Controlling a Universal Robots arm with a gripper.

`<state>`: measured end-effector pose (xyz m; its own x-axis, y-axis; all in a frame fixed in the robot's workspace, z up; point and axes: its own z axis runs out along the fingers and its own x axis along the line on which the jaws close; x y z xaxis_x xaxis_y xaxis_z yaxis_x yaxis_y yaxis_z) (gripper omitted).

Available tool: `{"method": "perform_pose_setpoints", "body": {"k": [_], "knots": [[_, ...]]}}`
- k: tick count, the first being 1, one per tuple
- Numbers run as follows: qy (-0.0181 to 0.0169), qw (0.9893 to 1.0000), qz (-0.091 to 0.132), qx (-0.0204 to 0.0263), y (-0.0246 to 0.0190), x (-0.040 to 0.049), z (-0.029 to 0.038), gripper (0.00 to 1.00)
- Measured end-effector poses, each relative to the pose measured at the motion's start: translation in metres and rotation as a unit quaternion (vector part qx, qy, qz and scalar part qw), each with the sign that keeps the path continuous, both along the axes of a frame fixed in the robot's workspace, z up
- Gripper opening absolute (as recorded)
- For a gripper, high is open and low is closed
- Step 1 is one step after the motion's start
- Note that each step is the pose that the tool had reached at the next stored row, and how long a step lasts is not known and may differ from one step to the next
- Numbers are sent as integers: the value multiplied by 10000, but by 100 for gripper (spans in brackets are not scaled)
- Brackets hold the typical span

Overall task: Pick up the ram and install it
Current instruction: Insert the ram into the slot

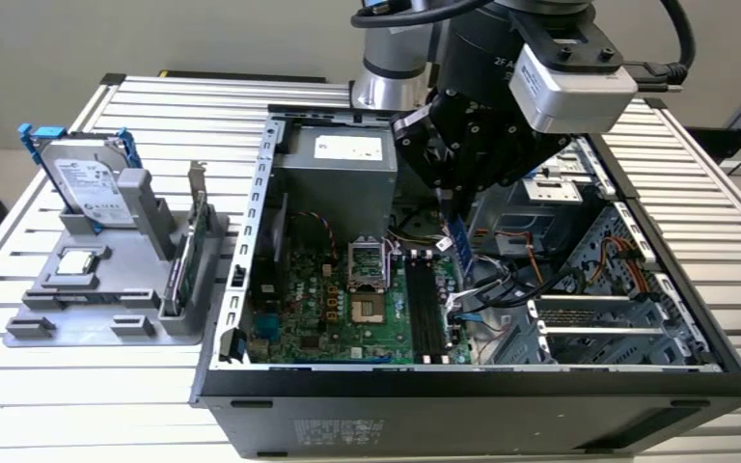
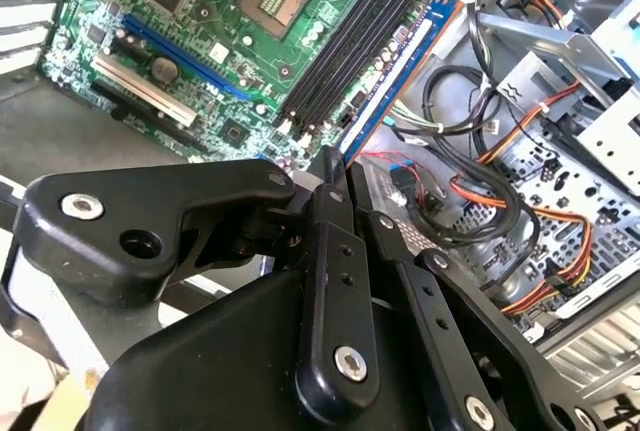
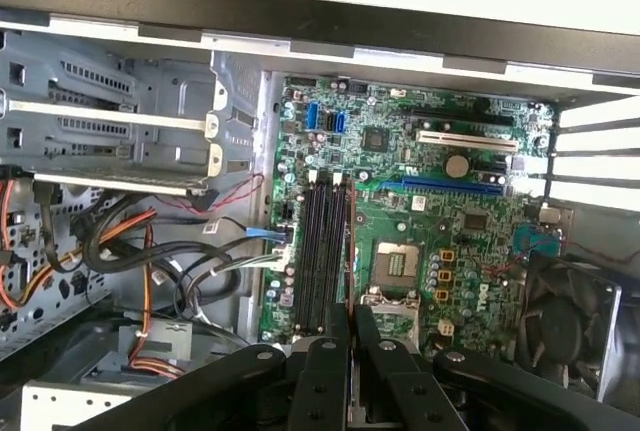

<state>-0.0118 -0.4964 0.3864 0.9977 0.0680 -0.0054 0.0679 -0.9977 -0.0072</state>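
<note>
**Ram (image 1: 461, 246) clamped in gripper (image 1: 454, 210): slot misalignment is the main risk**

Gripper fingers are drawn in narrow, closed on the blue stick. The stick hangs inside the open computer case (image 1: 255, 241), above the motherboard (image 1: 325, 299). In the exterior view it sits just to that view's right of the black memory slots (image 1: 425, 309) and is not in one yet. A cable bundle (image 1: 519, 280) lies close on its other side. In the first wrist view it reads as a thin edge-on line roughly parallel to the slots.

Likely failure points, judged from this pose:
- **Off-slot descent:** the stick looks offset from the slots, so it could land on a slot wall or on the board beside them. Pressing there may bend the stick or scrape components.
- **Notch and key mismatch:** which way the stick faces cannot be told here. If it is reversed, it will jam.
- **Tilt:** in the exterior view the stick looks slanted. One end seating first could rock it in the grip or leave it half in.
- **Cable snag:** loose wires near the stick could catch an edge and twist it.
- **Slot latches:** whether they are open or shut cannot be told. Shut latches would block seating.
- **Slip under load:** a pinch on a thin card may slide when pushed down.
</note>
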Motion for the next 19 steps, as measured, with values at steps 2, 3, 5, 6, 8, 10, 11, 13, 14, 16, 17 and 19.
{"method": "perform_pose_setpoints", "body": {"k": [2, 3, 5, 6, 8, 10, 11, 13, 14, 16, 17, 19], "knots": [[2, 10000, -1, 0, 0, 0, 0, 0], [5, 10000, -2, -2, 0, 0, 2, 0], [6, 10000, -2, -1, 0, -1, 1, 0], [6, 10000, -1, -1, 0, 0, 0, 0], [7, 10000, 0, -1, 0, 0, 1, 0], [8, 10000, -1, 0, 0, 0, 0, 0], [8, 10000, -1, 0, 0, 0, 1, 0], [9, 10000, -1, 0, 0, 0, 0, 0], [21, 10000, -1, -1, 0, 0, 1, 0], [32, 10000, -1, -2, 0, 0, 1, 0], [32, 10000, -1, -2, 0, 0, -1, 0], [32, 10000, -1, -4, 0, 0, -5, 0]]}}
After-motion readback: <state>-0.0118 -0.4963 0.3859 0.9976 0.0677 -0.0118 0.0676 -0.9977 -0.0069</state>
